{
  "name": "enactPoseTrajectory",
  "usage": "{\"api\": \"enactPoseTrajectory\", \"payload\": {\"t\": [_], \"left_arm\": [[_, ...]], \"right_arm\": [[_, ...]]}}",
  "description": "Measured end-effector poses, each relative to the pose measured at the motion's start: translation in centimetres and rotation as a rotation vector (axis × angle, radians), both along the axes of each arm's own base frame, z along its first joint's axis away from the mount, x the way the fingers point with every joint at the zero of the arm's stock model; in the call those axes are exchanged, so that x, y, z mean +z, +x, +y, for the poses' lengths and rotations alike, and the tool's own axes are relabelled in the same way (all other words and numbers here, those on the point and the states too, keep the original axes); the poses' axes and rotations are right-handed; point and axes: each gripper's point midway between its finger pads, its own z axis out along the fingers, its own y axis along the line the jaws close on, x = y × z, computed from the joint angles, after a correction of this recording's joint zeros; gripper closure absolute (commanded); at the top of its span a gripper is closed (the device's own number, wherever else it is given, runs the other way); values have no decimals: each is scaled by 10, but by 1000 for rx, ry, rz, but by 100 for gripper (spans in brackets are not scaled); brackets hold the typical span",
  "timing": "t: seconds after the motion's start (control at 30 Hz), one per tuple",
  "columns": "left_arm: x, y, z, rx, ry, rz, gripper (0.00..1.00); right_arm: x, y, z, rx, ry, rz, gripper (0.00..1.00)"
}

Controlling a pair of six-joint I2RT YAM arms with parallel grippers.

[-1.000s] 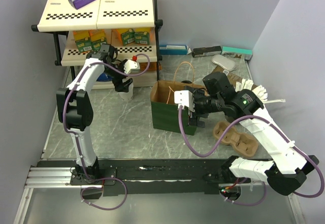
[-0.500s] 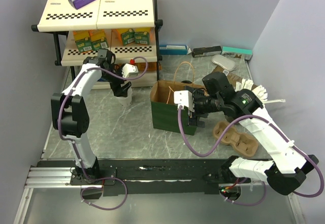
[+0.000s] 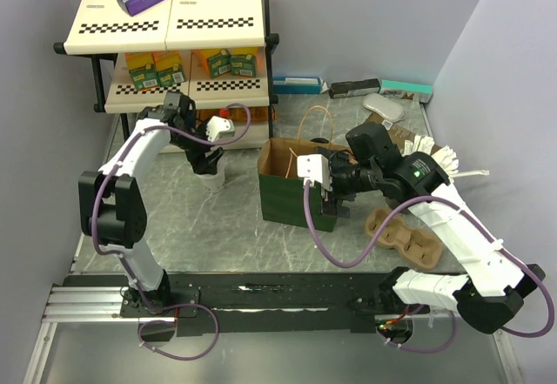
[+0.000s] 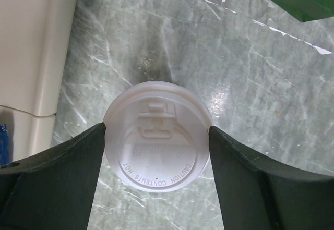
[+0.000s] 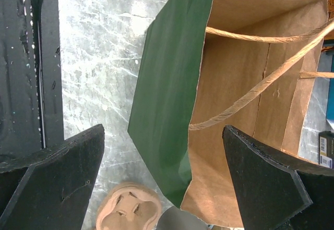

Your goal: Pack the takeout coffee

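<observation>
Left arm brought cup nearer me since earlier frame. Left gripper (image 4: 157, 147) fingers (image 4: 78, 172) pinched takeout coffee (image 3: 214, 180) at lid (image 4: 156, 162) rim, over table (image 4: 250, 58), left of green bag (image 3: 287, 194). Judged it light, thin-walled, crushable; lid could pop. Safer hold below rim, gentle squeeze. Right gripper (image 5: 163, 136) spread wide at bag mouth.

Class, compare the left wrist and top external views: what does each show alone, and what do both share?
Left wrist only: the lettering on the lid of the coffee cup, and both fingers touching the lid's rim. Top external only: the pulp tray, the right hand at the green bag, the boxes on the shelf. Shared: the left hand holding the cup, the bag, the marbled table.
</observation>
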Motion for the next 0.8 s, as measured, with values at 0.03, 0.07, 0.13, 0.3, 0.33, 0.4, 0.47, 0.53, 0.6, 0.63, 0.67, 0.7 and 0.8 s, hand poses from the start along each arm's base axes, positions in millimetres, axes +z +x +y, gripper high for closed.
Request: {"api": "enactPoseTrajectory", "payload": {"t": [0.03,0.07,0.13,0.3,0.33,0.4,0.47,0.53,0.6,0.63,0.67,0.7,0.8], "left_arm": [[0,-2,0,3,-1,1,41],[0,-3,0,4,-2,2,43],[-1,-8,0,8,-3,7,46],[0,-17,1,10,-3,15,58],[0,-19,1,9,-3,17,60],[-1,-23,2,8,-2,24,70],[-1,-27,2,7,-1,30,77],[-1,-31,2,5,-1,34,83],[-1,-35,1,3,-2,38,92],[-1,-36,1,2,-2,40,94],[-1,-39,1,1,-2,44,99],[-1,-40,0,1,-2,50,99],[1,-46,-3,-7,-12,60,99]], "right_arm": [[0,0,0,0,1,-1,0],[0,0,0,0,2,-2,0],[1,1,1,-2,4,-7,0],[9,5,2,-5,15,-27,0],[14,6,3,-5,23,-36,0],[26,9,5,-4,44,-56,0],[40,11,8,1,66,-81,0],[57,15,11,5,92,-108,0],[70,18,13,8,113,-130,0],[76,20,13,6,126,-140,0],[80,23,13,0,135,-148,0],[83,26,12,-8,142,-153,0],[94,48,5,-84,178,-154,1]]}}
